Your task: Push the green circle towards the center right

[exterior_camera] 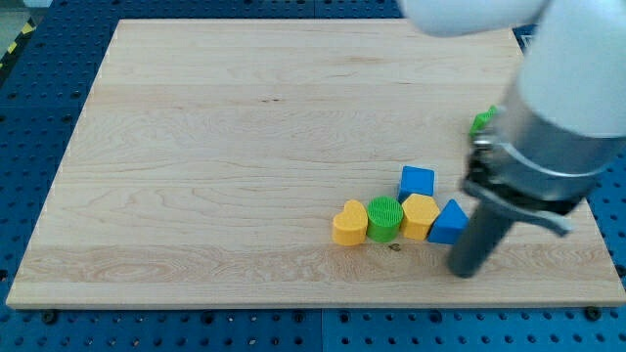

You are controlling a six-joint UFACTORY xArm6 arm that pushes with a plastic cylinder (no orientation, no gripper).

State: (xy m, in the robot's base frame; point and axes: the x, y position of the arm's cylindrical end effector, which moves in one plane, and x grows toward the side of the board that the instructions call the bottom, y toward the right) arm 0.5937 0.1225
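Observation:
The green circle (pixel 385 218) sits low on the wooden board, right of centre. A yellow heart (pixel 349 223) touches its left side and a yellow hexagon block (pixel 421 215) touches its right side. A blue triangle (pixel 449 223) lies right of the hexagon and a blue cube (pixel 417 182) stands just above it. My tip (pixel 466 269) is at the end of the dark rod, just below and right of the blue triangle, well to the right of the green circle.
Another green block (pixel 481 121) shows partly behind the arm near the board's right edge. The arm's white and grey body (pixel 562 108) covers the upper right corner. The board (pixel 215 147) rests on a blue pegboard table (pixel 39 108).

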